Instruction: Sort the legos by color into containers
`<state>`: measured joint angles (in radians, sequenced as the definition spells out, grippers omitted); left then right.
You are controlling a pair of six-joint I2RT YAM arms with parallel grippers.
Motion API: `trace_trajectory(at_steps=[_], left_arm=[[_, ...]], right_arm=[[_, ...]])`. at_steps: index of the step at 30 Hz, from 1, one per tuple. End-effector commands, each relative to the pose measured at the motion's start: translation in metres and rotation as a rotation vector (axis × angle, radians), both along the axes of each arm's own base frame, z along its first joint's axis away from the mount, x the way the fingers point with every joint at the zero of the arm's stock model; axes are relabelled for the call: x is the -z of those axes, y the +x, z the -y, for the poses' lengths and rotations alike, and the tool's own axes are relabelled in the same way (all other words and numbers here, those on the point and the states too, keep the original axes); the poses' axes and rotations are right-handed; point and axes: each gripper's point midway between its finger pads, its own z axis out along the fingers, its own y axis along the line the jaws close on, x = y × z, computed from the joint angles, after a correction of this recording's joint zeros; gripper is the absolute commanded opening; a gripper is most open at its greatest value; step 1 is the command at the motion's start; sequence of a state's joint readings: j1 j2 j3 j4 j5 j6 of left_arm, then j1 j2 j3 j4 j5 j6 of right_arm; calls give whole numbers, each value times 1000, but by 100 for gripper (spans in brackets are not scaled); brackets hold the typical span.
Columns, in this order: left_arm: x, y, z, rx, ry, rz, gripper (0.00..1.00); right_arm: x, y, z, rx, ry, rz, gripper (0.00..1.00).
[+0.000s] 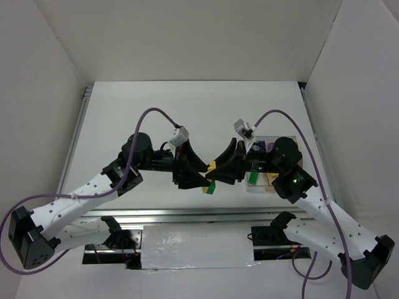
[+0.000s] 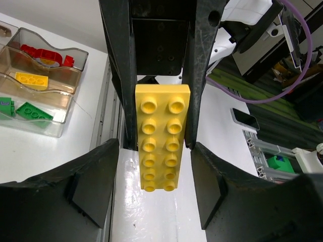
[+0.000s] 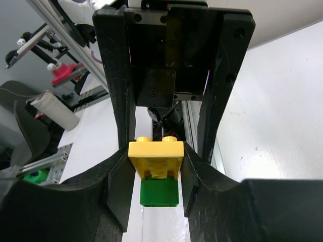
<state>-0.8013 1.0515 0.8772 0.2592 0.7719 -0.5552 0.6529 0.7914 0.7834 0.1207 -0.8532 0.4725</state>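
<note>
Right wrist: yellow lego (image 3: pixel 155 151) pinched in right hand (image 3: pixel 154 176), green lego (image 3: pixel 159 194) stuck beneath, aloft between arms; left hand (image 2: pixel 155 184) spread around its other end; close squarely, pull straight, avoid twisting.

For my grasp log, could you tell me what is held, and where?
The right gripper pinches the yellow lego by its long sides, a green lego attached; the left gripper is open.

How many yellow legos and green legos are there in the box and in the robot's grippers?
Yellow legos: 2, one gripped, one in the box.
Green legos: 3, two in the box, one stuck under the gripped yellow one.
Total: 5.
</note>
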Motion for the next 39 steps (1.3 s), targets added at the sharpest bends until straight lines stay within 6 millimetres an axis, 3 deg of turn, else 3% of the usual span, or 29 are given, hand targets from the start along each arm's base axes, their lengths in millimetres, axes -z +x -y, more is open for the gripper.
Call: trace_trajectory(at_steps=[1, 4, 8, 13, 16, 18, 19, 21, 22, 24, 27, 30, 35, 39], left_arm=[[-11, -6, 1, 41, -50, 48, 73], [-11, -7, 1, 41, -53, 50, 73], [-15, -6, -1, 28, -60, 62, 52], [-22, -3, -4, -9, -78, 80, 39], [-26, 0, -3, -25, -85, 82, 26], [-28, 1, -3, -32, -89, 85, 8], [-28, 2, -3, -38, -90, 86, 1], [-28, 4, -4, -57, -91, 83, 0], [-29, 7, -4, -77, -96, 82, 0], [-30, 8, -7, -97, -104, 84, 0], [-35, 8, -12, -127, -121, 88, 0], [-38, 6, -16, -138, -133, 97, 0], [-46, -1, -17, -107, -170, 101, 0], [-46, -4, -15, -82, -182, 91, 0]], right_arm=[[-28, -4, 3, 10, 79, 70, 3], [-32, -2, 3, 28, 96, 71, 3], [-30, -2, 1, 15, 86, 62, 3], [-23, -1, -2, -4, 80, 42, 4], [-22, -1, -3, -9, 77, 36, 5], [-21, -2, -3, -16, 73, 36, 12], [-21, -2, -3, -17, 76, 41, 42], [-20, -6, 0, -13, 85, 48, 59], [-19, -4, 1, 6, 86, 44, 78], [-18, -4, 8, 43, 84, 78, 92], [-11, -2, 20, 120, 79, 84, 99], [-4, -4, 30, 154, 94, 100, 100], [13, 1, 27, 161, 89, 69, 94], [14, -7, 17, 53, 110, 44, 93]])
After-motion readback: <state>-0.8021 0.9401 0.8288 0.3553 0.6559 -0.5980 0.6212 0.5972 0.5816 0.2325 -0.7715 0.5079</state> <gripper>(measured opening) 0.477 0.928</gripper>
